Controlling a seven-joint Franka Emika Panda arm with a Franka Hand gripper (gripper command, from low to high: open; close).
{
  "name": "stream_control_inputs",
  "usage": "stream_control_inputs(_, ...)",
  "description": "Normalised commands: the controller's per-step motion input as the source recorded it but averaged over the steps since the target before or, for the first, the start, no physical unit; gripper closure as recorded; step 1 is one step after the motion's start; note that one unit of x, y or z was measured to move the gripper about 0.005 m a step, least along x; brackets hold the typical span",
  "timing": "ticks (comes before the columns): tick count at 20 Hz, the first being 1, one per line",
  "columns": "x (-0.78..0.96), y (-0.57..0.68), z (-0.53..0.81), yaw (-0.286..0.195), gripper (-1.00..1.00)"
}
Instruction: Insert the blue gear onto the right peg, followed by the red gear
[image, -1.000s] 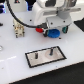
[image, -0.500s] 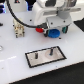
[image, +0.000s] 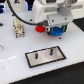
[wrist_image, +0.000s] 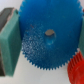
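End effector is low over the blue gear, which is held just off the white table. Against the two earlier exterior frames, arm and gear have shifted slightly: a slight lift, little visible travel. Judged a lift just begun from the grasp point.

Wrist view: blue gear fills the frame directly beneath the end effector, hub near centre. One green finger pad stands against the toothed rim. The other pad is barely in frame, but the fingers are clamped on the gear.

Red gear lies just beside the blue gear, to the end effector's side; its edge also shows in the wrist view. Untouched.

Grey plate with the two pegs is well apart from the end effector, nearer the camera. Right peg is bare.

Judgement: blue gear now carried; both insertions remain.
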Motion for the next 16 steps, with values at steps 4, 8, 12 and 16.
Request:
stream_control_inputs(4,0.46,-0.01,0.64,0.0,1.0)
stream_control_inputs(8,0.59,-0.04,0.64,0.0,1.0)
stream_control_inputs(12,0.66,-0.08,0.63,0.0,1.0)
stream_control_inputs(16,0.67,-0.11,0.6,0.0,1.0)
